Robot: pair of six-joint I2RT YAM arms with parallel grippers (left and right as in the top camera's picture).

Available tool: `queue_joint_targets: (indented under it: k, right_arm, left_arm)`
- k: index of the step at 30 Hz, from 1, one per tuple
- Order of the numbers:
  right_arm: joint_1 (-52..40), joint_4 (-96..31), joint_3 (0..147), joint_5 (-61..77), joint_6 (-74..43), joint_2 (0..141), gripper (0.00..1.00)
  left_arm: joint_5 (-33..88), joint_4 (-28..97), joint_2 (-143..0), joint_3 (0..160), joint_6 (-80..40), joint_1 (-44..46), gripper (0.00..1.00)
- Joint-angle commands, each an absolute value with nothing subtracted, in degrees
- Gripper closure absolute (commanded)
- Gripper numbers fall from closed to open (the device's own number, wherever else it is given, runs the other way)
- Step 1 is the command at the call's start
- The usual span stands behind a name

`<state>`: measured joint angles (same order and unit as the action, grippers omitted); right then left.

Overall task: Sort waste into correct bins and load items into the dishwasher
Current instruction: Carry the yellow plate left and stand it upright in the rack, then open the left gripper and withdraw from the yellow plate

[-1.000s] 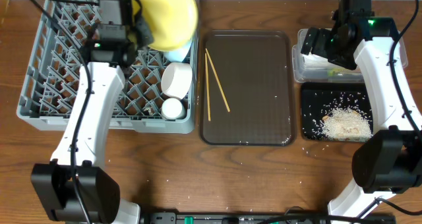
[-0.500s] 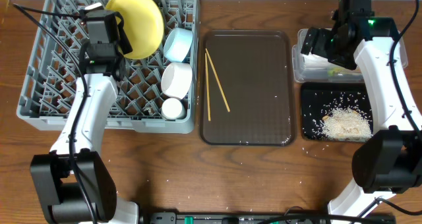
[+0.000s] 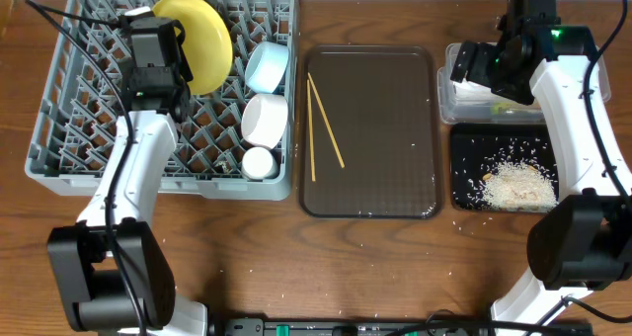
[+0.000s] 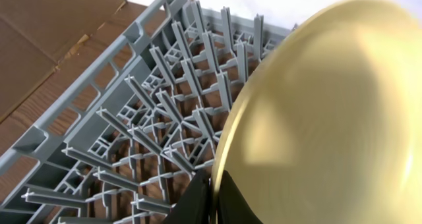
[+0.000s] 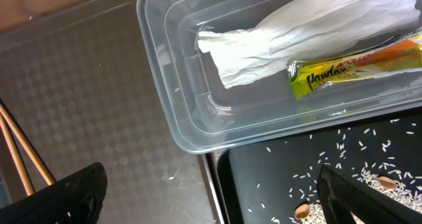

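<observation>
My left gripper is shut on the rim of the round yellow plate, holding it on edge among the pegs at the back of the grey dish rack. The plate fills the right of the left wrist view. A light-blue bowl, white bowl and white cup sit in the rack's right side. My right gripper hangs open over the clear tub, which holds the napkin and wrapper. Rice lies in the black tray.
Two wooden chopsticks lie on the brown serving tray between the rack and the bins. Stray rice grains dot the brown serving tray. Cardboard shows beyond the rack.
My left arm has carried the yellow plate leftward and down from above the rack's right rear corner into the rack's back rows. The right arm has not moved.
</observation>
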<state>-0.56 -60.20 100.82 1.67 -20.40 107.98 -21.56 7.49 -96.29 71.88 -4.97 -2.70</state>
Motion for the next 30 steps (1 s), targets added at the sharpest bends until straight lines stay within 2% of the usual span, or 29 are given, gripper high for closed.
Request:
queue_joint_targets:
  k: [1,8,9,10,13,16,21,30]
  right_arm:
    - [-0.78,-60.2,101.08,1.32,-20.53,106.87,0.01]
    - [-0.78,-60.2,101.08,1.32,-20.53,106.87,0.01]
    - [-0.78,-60.2,101.08,1.32,-20.56,106.87,0.01]
    - [-0.78,-60.2,101.08,1.32,-20.56,106.87,0.01]
    - [-0.78,-60.18,101.08,1.32,-20.56,106.87,0.01]
    - [-0.78,-60.2,101.08,1.32,-20.56,106.87,0.01]
    - [-0.78,-60.2,101.08,1.32,-20.56,106.87,0.01]
    - [-0.78,-60.18,101.08,1.32,-20.56,106.87,0.01]
  left_arm:
    - [-23.33,7.35,-96.99,71.79,-1.91,-1.15,0.93]
    - [-29.5,7.16,-96.99,71.79,3.42,4.78,0.92]
    - [-29.91,7.11,-96.99,71.79,3.42,5.43,0.89]
    - [-29.91,7.11,-96.97,71.79,3.42,6.04,0.84]
    - [-29.89,7.11,-96.97,71.79,3.4,7.27,0.5]
    - [-29.85,6.94,-96.62,71.9,2.96,7.86,0.37]
    - [-29.8,10.83,-92.49,75.92,-1.87,10.94,0.3]
    - [-15.38,34.61,-90.8,90.91,-13.47,20.71,0.3]
